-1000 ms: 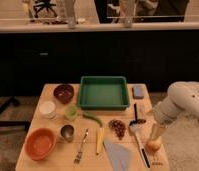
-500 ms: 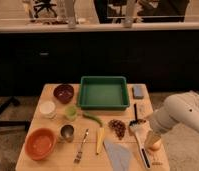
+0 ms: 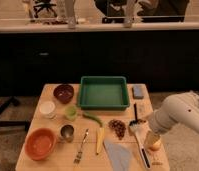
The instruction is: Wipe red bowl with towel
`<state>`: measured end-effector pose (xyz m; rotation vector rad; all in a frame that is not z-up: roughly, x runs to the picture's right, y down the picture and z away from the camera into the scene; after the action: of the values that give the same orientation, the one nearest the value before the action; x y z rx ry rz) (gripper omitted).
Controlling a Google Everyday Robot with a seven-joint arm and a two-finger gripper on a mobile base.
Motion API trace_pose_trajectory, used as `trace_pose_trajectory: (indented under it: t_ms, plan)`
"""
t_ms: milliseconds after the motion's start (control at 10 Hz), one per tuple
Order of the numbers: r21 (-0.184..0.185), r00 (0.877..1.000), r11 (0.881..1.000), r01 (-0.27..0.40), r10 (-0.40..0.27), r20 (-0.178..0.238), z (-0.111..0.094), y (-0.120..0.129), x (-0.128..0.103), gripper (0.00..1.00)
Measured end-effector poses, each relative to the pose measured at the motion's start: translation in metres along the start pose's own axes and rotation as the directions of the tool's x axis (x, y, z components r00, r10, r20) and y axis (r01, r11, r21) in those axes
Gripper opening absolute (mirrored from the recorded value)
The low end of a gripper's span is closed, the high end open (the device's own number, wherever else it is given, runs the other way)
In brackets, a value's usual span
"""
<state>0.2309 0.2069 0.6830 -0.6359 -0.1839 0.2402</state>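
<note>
The red bowl is wide, shallow and orange-red, and sits at the front left corner of the wooden table. The towel is a pale blue-grey creased cloth lying flat at the front edge, right of centre. My gripper hangs from the white arm at the table's right side, just above a small orange-yellow object. It is to the right of the towel and far from the red bowl.
A green tray stands at the back centre, with a maroon bowl to its left and a blue-grey block to its right. A white bowl, green cup, metal cup, fork and spatula lie between them.
The white arm has shifted slightly at the table's right side, and the gripper has moved slightly sideways at about the same height. The bowl and towel have not moved.
</note>
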Motion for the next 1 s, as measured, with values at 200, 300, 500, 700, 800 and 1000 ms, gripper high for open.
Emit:
trace_pose_trajectory:
  t_ms: [200, 300, 500, 700, 800, 1000]
  plan:
    - [-0.013, 1.0, 1.0, 0.007, -0.007, 0.001, 0.006, 0.005, -0.003, 0.8]
    - [-0.028, 1.0, 1.0, 0.009, -0.008, 0.009, 0.016, 0.01, -0.008, 0.8]
    - [-0.06, 0.999, 0.998, 0.015, -0.013, 0.031, 0.035, 0.021, -0.018, 0.8]
    - [-0.072, 0.998, 0.997, 0.007, -0.003, 0.058, 0.04, 0.026, -0.023, 0.8]
    - [-0.077, 0.993, 0.997, -0.026, 0.035, 0.109, 0.044, 0.032, -0.024, 0.8]
    - [-0.084, 0.981, 0.994, -0.07, 0.084, 0.173, 0.051, 0.038, -0.026, 0.8]
